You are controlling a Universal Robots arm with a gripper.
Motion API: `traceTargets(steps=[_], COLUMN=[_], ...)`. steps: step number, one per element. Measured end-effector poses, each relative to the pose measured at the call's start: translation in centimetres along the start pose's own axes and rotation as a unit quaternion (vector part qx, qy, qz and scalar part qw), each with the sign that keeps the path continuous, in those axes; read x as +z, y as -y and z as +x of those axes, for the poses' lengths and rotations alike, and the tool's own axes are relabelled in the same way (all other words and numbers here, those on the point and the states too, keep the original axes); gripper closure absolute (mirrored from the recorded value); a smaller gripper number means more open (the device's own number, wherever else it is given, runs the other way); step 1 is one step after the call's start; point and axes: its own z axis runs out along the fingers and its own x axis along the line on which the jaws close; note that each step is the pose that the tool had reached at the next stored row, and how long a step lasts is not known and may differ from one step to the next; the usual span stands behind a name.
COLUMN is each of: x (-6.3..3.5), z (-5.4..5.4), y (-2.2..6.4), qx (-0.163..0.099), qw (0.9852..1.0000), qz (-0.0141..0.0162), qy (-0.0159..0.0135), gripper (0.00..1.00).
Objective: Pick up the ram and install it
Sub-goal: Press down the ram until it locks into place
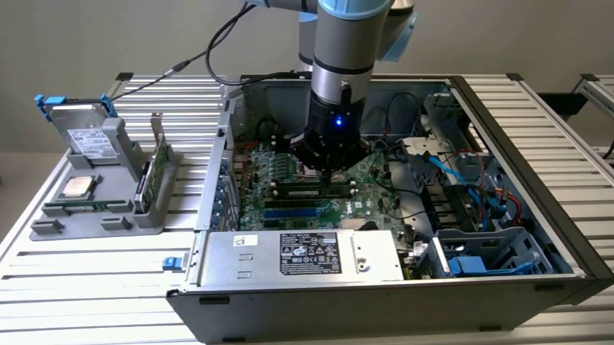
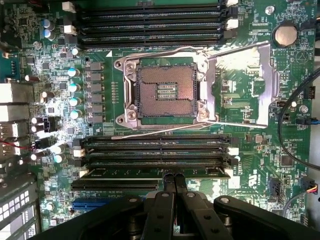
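A plain beige wall (image 1: pixel 144 36) fills the upper part of the frame. Below it, a table of ribbed aluminium slats (image 1: pixel 96 280) spans the frame, evenly lit, with another slatted surface (image 1: pixel 599 86) at the far right edge.

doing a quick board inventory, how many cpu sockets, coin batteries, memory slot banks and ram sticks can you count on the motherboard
cpu socket: 1
coin battery: 1
memory slot banks: 2
ram stick: 1
total: 5
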Motion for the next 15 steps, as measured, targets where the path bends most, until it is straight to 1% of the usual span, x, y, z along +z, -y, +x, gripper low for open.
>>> traceTargets(steps=[5,8,15], x=[-0.02,-0.06,-0.06], z=[0.71,0.92,0.93], y=[0.09,0.18,0.18], qx=[0.0,0.0,0.0], qw=[1.0,1.0,1.0], qz=[-0.0008,-0.0031,-0.0031], qy=[0.0001,0.0,-0.0001], gripper=[0.9,0.9,0.9])
